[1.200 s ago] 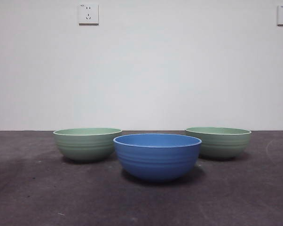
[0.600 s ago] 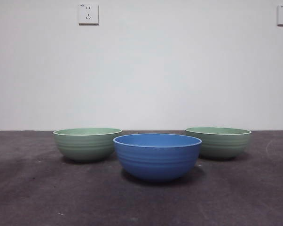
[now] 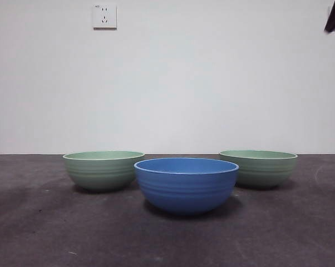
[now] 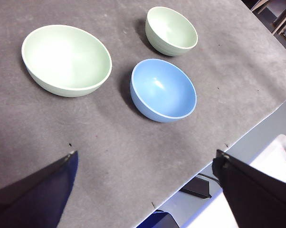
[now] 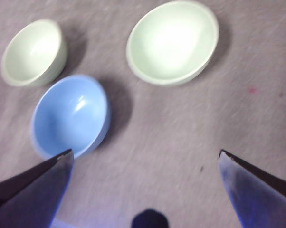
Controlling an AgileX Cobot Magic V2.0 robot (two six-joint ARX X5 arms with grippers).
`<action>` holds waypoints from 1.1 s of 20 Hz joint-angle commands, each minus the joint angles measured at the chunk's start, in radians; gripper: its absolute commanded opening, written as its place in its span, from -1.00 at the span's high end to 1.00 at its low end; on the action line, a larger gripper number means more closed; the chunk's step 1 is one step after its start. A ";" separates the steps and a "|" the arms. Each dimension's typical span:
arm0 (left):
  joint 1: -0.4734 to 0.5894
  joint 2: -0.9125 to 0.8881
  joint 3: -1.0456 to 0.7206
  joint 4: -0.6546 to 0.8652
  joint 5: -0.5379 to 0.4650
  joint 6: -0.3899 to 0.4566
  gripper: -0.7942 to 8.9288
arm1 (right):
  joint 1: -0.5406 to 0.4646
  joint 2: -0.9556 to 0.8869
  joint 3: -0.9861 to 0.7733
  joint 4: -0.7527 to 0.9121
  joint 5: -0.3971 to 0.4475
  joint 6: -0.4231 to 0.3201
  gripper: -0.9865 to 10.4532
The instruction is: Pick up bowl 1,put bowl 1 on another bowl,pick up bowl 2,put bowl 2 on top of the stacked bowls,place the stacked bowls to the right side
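Observation:
Three ridged bowls stand apart on the dark table. The blue bowl [image 3: 186, 184] [image 4: 163, 90] [image 5: 71, 116] is nearest the front, in the middle. One pale green bowl [image 3: 103, 169] [image 4: 67, 59] [image 5: 33, 51] sits behind it to the left. The other pale green bowl [image 3: 259, 167] [image 4: 171, 31] [image 5: 172, 42] sits behind it to the right. My left gripper [image 4: 146, 153] hangs open high above the table, nearest the left green bowl. My right gripper [image 5: 146, 152] is open too, high over the table near the right green bowl and the blue one. Neither holds anything.
A black arm tip [image 3: 334, 16] shows at the front view's top right corner. A wall socket [image 3: 104, 16] is on the white wall behind. The left wrist view shows the table's edge [image 4: 257, 128], with a white object [image 4: 281, 156] beyond it.
A black arm tip has come into the front view's top right corner, covering the socket there. The right wrist picture is blurred by motion. The bowls have not moved.

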 commanded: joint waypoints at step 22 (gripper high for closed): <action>-0.002 -0.002 0.001 0.005 0.003 -0.003 -0.15 | 0.002 0.681 0.084 0.500 0.092 0.135 -0.04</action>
